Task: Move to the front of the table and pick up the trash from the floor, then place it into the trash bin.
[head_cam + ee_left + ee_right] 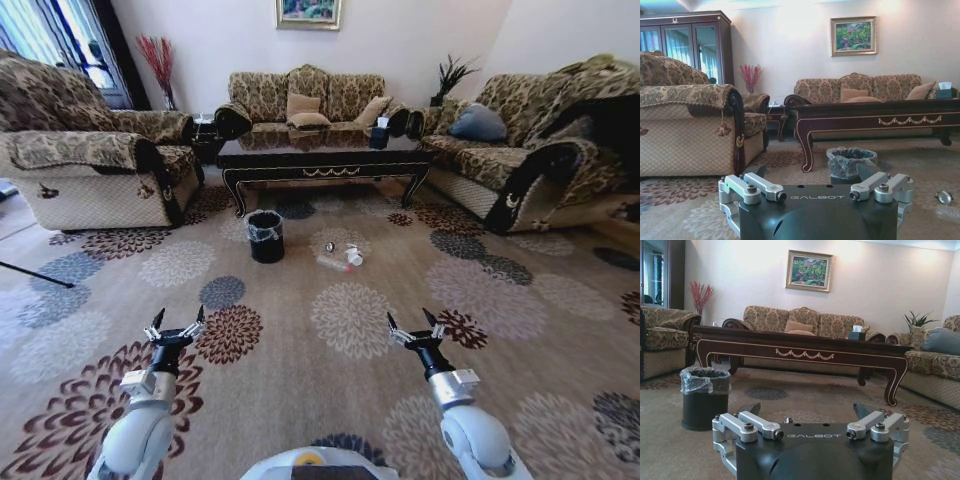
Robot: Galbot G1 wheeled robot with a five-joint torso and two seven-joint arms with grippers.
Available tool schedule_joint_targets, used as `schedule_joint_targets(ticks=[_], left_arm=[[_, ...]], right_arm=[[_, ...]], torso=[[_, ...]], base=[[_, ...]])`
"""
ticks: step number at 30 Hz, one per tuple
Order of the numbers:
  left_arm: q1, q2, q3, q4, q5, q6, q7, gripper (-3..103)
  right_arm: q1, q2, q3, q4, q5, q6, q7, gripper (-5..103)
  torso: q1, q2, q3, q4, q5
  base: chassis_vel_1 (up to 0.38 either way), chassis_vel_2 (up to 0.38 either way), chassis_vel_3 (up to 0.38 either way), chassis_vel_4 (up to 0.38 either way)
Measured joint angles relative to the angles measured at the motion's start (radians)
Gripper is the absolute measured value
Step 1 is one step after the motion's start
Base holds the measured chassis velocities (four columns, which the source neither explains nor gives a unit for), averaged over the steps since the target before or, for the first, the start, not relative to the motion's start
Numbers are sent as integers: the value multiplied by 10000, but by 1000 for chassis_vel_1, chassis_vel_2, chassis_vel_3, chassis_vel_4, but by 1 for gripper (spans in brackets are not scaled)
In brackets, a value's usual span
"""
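Trash [340,258] on floor [350,320] beside bin [265,236], before desk [320,160]: bottle light, slippery (grip mid-body, probably). Left claw [176,331] and right claw [414,329] both released, empty.

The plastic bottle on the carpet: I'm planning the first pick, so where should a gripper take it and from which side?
Probably from above, across the middle of its body. The plastic bottle lies flat on the carpet right of the trash bin, beside a small white cup, so closing across its narrow width suits it. Both the left gripper and right gripper are open, well short of it.
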Motion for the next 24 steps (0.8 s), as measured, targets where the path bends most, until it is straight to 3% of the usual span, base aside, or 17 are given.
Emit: schedule_joint_targets(ticks=[14, 24], left_arm=[[123, 50, 55, -3, 12, 39, 92, 100], [217, 5, 366, -35, 194, 41, 162, 100]], right_arm=[[-57, 22, -5, 59, -18, -9, -43, 100], [532, -945, -242, -279, 427, -280, -19, 100]], torso=[[0, 0, 6, 0, 0], [0, -1, 11, -2, -1]], base=[[-151, 146, 150, -144], [-194, 191, 190, -198]])
